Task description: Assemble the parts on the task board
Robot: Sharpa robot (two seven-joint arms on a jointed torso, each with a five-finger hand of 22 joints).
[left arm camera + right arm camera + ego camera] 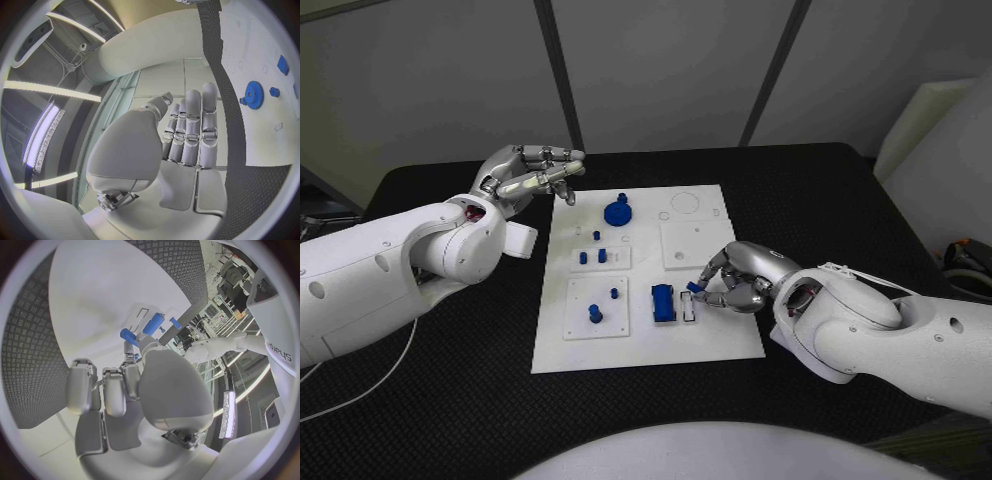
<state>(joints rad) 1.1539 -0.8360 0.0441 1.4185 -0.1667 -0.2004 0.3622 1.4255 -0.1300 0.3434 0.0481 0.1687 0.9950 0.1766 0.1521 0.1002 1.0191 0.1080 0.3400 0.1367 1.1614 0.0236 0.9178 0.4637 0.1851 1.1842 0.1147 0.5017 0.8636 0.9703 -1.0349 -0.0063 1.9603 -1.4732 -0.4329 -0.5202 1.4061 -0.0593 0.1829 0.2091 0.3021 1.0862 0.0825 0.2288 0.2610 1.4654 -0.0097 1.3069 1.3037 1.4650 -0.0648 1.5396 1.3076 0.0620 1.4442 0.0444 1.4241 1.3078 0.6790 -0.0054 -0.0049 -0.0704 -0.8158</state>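
The white task board (646, 345) lies in the middle of the black table. On it are a blue gear (617, 212), small blue pegs (600, 257) on a narrow oblong sub-plate, two more pegs (596, 313) on a nearer sub-plate, and a blue block (664, 302) beside a white slot. My right hand (740, 278) is low over the board's right side and pinches a small blue part (694, 288) at its fingertips next to the block; the part (128, 335) also shows in the right wrist view. My left hand (531, 175) is raised off the board's far left corner, holding nothing.
A recessed white square plate (689, 243) and a faint ring outline (685, 204) take up the board's far right. Black table (459, 400) surrounds the board on all sides. In the left wrist view the gear (254, 94) lies to the right of my extended fingers (190, 132).
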